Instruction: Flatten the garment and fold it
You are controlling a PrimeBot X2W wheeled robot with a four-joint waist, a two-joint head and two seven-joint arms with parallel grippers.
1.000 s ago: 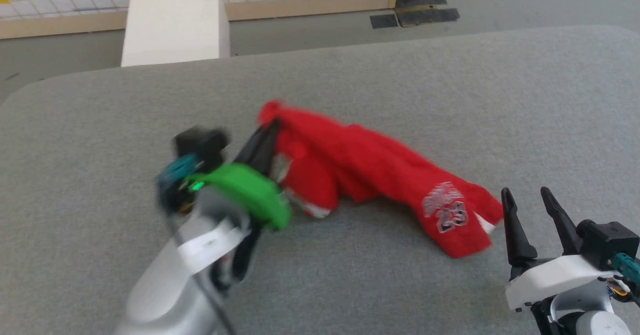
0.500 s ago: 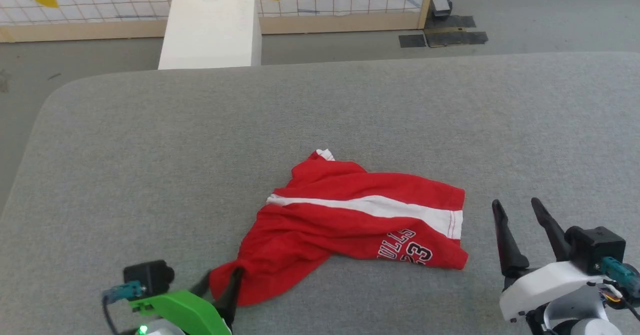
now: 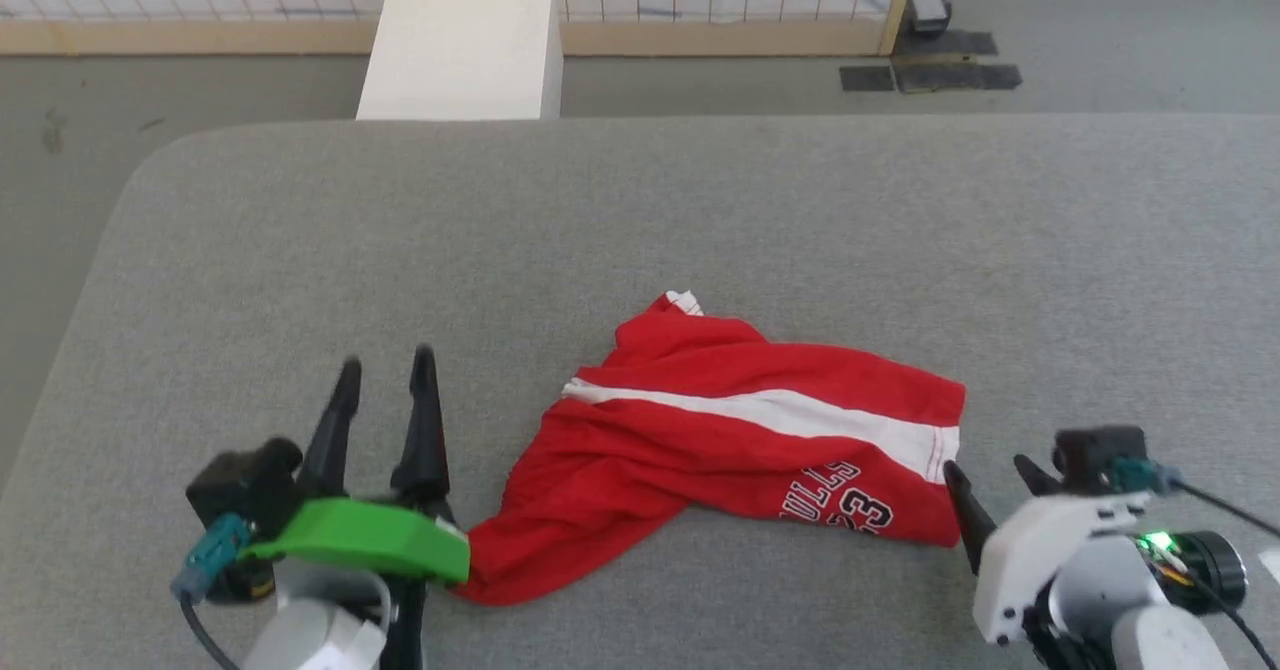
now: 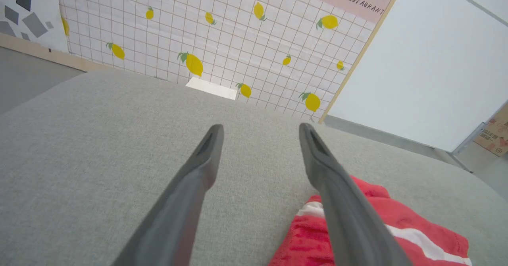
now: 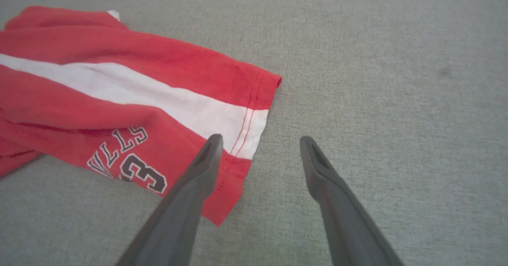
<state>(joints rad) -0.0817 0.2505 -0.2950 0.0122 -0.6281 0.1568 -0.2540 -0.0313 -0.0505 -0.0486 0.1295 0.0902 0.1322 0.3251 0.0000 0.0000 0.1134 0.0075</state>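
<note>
Red fabric garment (image 3: 700,450), white-striped, lay rumpled on grey worktop (image 3: 700,210); left tool (image 3: 387,360) and right tool (image 3: 985,467) flanked it wide, empty, presumably to flatten.

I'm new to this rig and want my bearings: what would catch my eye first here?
The red garment with its white stripe, crumpled on the near half of the grey pad, stands out at once. The left gripper stands open beside its left end, the right gripper open at its right hem. Beyond the pad, a white box stands before a lemon-patterned wall.
</note>
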